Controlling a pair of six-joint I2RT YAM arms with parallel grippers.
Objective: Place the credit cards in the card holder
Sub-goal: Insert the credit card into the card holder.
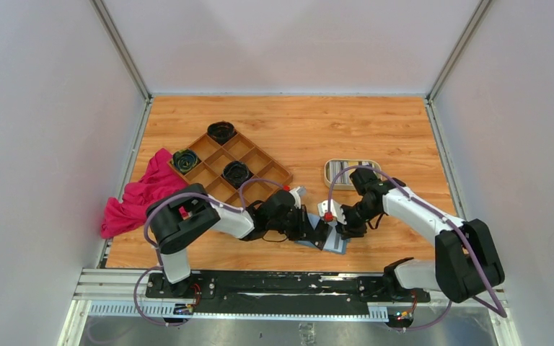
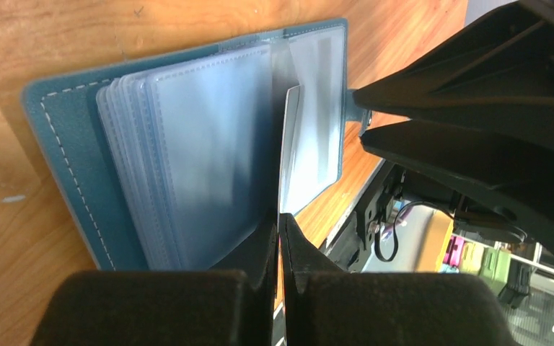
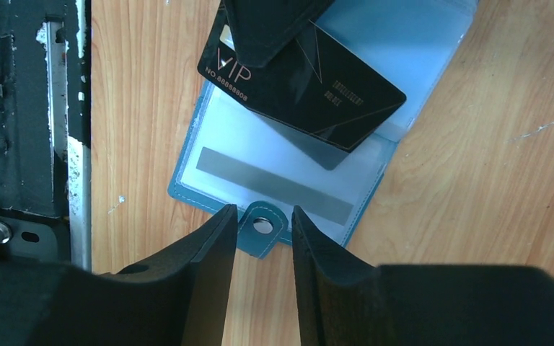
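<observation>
The teal card holder lies open near the table's front edge, its clear sleeves fanned out. My left gripper is shut on a dark credit card marked VIP. The card hangs slanted just above the sleeves and shows edge-on in the left wrist view. My right gripper stands open at the holder's right edge, its fingers either side of the snap tab with gaps on both sides. More credit cards lie in the cream tray.
A cream oval tray sits behind the right arm. A brown wooden compartment tray with dark rolled items stands at the left centre. A pink cloth lies beside it at the left edge. The metal rail runs close to the holder.
</observation>
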